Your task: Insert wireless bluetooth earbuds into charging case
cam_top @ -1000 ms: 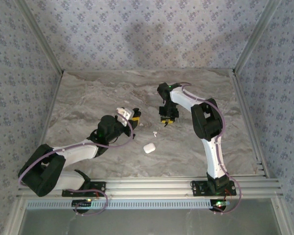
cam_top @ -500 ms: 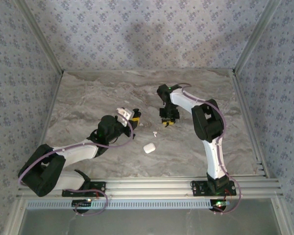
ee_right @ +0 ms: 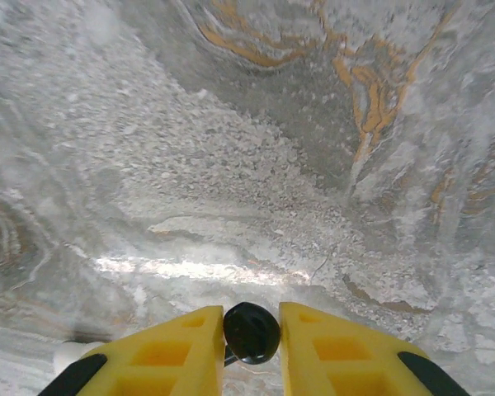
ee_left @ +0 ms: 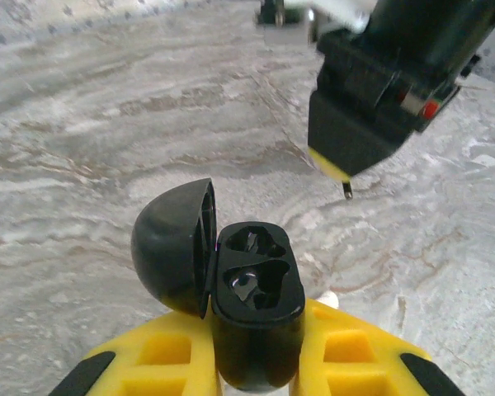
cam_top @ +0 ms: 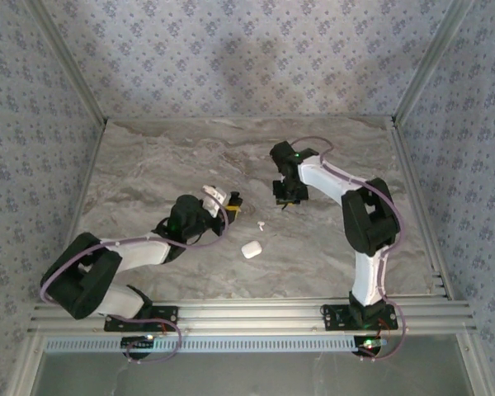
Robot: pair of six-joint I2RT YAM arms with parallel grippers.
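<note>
Left wrist view: left hand (ee_left: 256,334) clamps an open glossy black plastic case (ee_left: 254,301); right hand (ee_right: 252,326) pinches a small black round piece (ee_right: 252,332). Glossy white pebble-like charging case (cam_top: 250,249) and tiny white stemmed earbud (cam_top: 261,223) lie on the bench (cam_top: 148,165).

Lab-type robot test cell, not a home: left arm (cam_top: 124,250) and right arm (cam_top: 363,272) are bolted to an aluminium extrusion rail (cam_top: 256,312) at the near edge of a marble-pattern bench (cam_top: 148,165). The bench is boxed in by aluminium corner posts (cam_top: 66,62) and flat wall panels (cam_top: 231,58) in repeating floral print, backdrop style. Purple cabling (cam_top: 179,337) is exposed, and status lights (cam_top: 365,341) are lit at the arm bases.
</note>
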